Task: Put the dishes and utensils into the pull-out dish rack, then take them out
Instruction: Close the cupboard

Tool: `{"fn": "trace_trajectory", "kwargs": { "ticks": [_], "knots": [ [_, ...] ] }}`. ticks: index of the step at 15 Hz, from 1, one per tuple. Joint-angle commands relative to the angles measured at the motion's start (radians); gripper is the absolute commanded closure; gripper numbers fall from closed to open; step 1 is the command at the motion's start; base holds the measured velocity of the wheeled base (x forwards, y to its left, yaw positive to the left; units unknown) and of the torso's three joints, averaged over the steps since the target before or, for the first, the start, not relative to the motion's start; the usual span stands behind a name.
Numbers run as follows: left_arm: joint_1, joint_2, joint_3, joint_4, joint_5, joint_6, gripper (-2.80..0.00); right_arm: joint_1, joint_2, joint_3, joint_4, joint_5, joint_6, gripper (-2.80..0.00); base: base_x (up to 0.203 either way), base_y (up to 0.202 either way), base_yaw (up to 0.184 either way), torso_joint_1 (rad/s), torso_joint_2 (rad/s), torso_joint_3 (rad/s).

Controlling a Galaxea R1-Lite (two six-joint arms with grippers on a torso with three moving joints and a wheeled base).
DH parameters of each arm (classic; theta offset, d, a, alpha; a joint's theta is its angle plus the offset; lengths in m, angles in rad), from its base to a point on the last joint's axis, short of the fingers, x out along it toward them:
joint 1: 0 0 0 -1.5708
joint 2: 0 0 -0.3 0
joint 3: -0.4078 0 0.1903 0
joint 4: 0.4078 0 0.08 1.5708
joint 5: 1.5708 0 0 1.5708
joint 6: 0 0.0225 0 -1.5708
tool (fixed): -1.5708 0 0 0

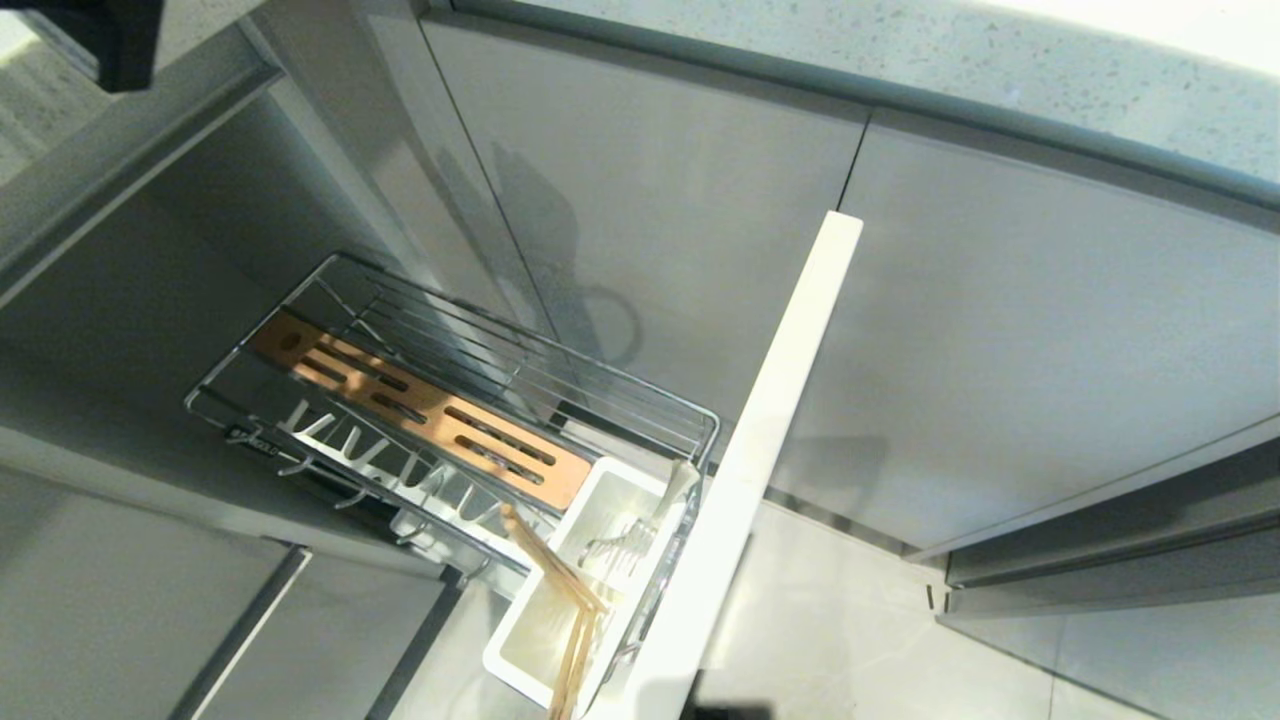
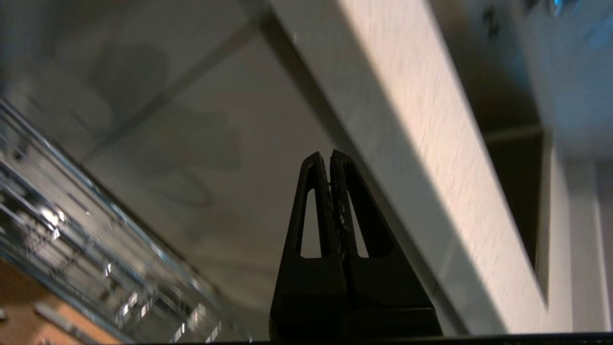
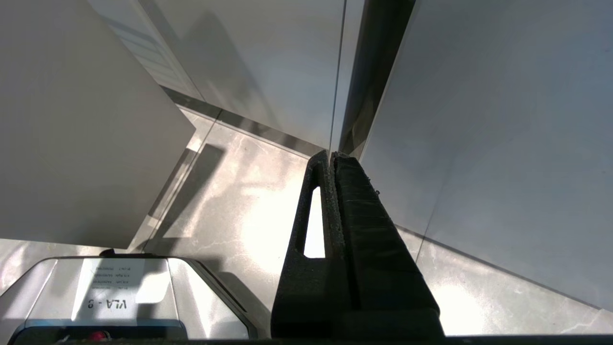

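The pull-out dish rack point(image 1: 330, 300) stands drawn out of the cabinet, a chrome wire basket with an orange-brown slotted board point(image 1: 420, 405) and white prongs point(image 1: 400, 465). Behind its pale front panel point(image 1: 780, 430) sits a white tub point(image 1: 520, 640). In the tub lean the wooden chopsticks point(image 1: 560, 585) and a slim pale handle that looks like a fork's point(image 1: 675, 485). No dishes are in view. My left gripper point(image 2: 329, 154) is shut and empty, close to the front panel point(image 2: 431, 143) and beside the wire basket point(image 2: 72, 215). My right gripper point(image 3: 331, 155) hangs shut and empty over the floor.
Grey cabinet doors point(image 1: 1000, 330) stand behind and to the right of the rack, under a speckled countertop point(image 1: 900, 40). Pale floor tiles point(image 1: 850, 620) lie below. The robot's base point(image 3: 96, 297) shows in the right wrist view. A dark shape point(image 1: 100, 40) fills the head view's top left corner.
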Motion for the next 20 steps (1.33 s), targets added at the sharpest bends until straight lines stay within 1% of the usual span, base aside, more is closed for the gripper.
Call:
{"fn": "trace_trajectory", "kwargs": {
  "ticks": [1, 3, 5, 8, 9, 10, 13, 14, 16, 18, 20],
  "knots": [
    [-0.076, 0.06, -0.005, 0.062, 0.003, -0.027, 0.0, 0.0, 0.001, 0.002, 0.0, 0.0, 0.0, 0.0, 0.0, 0.0, 0.0, 0.0, 0.0, 0.0],
    [-0.129, 0.087, -0.033, 0.139, -0.001, -0.077, 0.0, 0.0, 0.001, 0.002, 0.0, 0.0, 0.0, 0.0, 0.0, 0.0, 0.0, 0.0, 0.0, 0.0],
    [-0.206, 0.114, -0.071, 0.252, -0.005, -0.127, 0.0, 0.0, 0.001, 0.002, 0.0, 0.0, 0.0, 0.0, 0.0, 0.0, 0.0, 0.0, 0.0, 0.0],
    [-0.329, 0.139, -0.119, 0.38, -0.021, -0.183, 0.0, 0.0, 0.001, 0.002, 0.0, 0.0, 0.0, 0.0, 0.0, 0.0, 0.0, 0.0, 0.0, 0.0],
    [-0.357, 0.149, -0.142, 0.429, -0.033, -0.208, 0.0, 0.0, 0.001, 0.002, 0.0, 0.0, 0.0, 0.0, 0.0, 0.0, 0.0, 0.0, 0.0, 0.0],
    [-0.376, 0.156, -0.158, 0.453, -0.049, -0.225, 0.0, 0.0, 0.001, 0.002, 0.0, 0.0, 0.0, 0.0, 0.0, 0.0, 0.0, 0.0, 0.0, 0.0],
    [-0.449, 0.16, -0.171, 0.455, -0.09, -0.251, 0.0, 0.0, 0.001, 0.002, 0.0, 0.0, 0.0, 0.0, 0.0, 0.0, 0.0, 0.0, 0.0, 0.0],
    [-0.463, 0.159, -0.176, 0.455, -0.124, -0.263, 0.0, 0.0, 0.001, 0.002, 0.0, 0.0, 0.0, 0.0, 0.0, 0.0, 0.0, 0.0, 0.0, 0.0],
    [-0.479, 0.154, -0.185, 0.456, -0.178, -0.287, 0.0, 0.0, 0.001, 0.002, 0.0, 0.0, 0.0, 0.0, 0.0, 0.0, 0.0, 0.0, 0.0, 0.0],
    [-0.484, 0.148, -0.186, 0.465, -0.252, -0.299, 0.0, 0.0, 0.001, 0.002, 0.0, 0.0, 0.0, 0.0, 0.0, 0.0, 0.0, 0.0, 0.0, 0.0],
    [-0.49, 0.146, -0.188, 0.492, -0.302, -0.309, 0.0, 0.0, 0.001, 0.002, 0.0, 0.0, 0.0, 0.0, 0.0, 0.0, 0.0, 0.0, 0.0, 0.0]
  ]
}}
